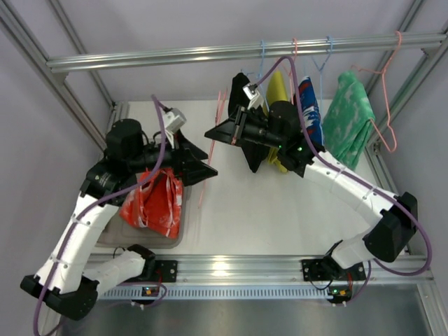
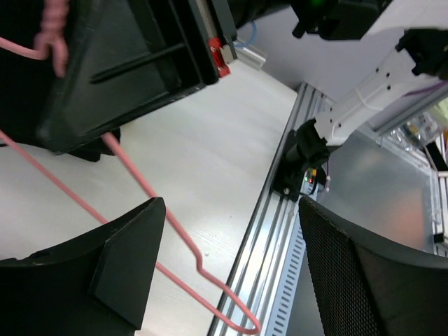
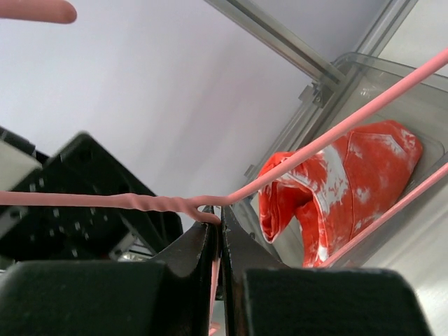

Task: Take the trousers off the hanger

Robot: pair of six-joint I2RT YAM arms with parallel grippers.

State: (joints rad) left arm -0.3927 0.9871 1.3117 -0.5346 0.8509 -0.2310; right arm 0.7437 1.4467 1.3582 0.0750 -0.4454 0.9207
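the right gripper [image 3: 218, 227] is pressed together on the twisted neck of the pale pink wire hanger [image 3: 161, 204], at lower centre. the left gripper [image 2: 231, 206] is spread wide, with the hanger's wire running between its fingers. the red-orange trousers [image 3: 350, 175] are heaped in a clear plastic bin [image 3: 413, 105] at left.
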